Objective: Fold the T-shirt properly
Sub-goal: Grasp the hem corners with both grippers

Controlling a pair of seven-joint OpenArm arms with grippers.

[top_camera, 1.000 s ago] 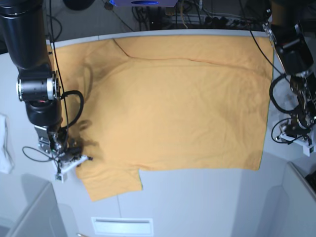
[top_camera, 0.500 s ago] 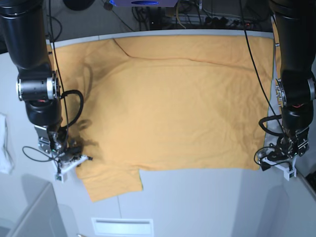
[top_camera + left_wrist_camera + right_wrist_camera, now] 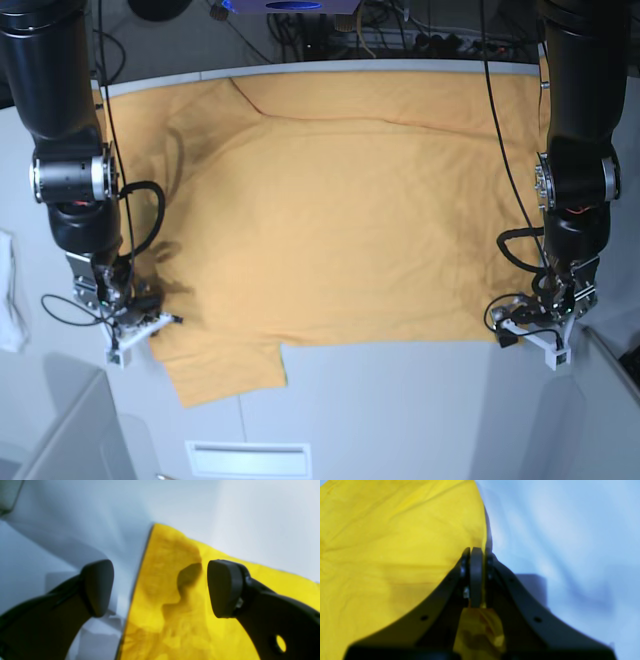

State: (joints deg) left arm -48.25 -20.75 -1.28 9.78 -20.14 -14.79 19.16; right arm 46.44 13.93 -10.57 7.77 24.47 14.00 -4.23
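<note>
T-shirt [image 3: 350,210] spread flat, long axis sideways, left tool [image 3: 160,588] agape over corner, right tool [image 3: 476,577] pinching sleeve edge

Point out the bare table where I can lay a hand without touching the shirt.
Bare table runs along the near edge, between the T-shirt hem and the front slot. Crowded: shirt corners, at the left claw and right claw.

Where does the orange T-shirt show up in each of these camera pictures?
Base view: the T-shirt lies spread across the middle of the table, a sleeve hanging toward the lower left.
Left wrist view: its corner fills the lower right, under the open left gripper.
Right wrist view: it fills the left half, its edge pinched in the shut right gripper.
Shared landmark: the shirt's front hem against the pale table.
</note>
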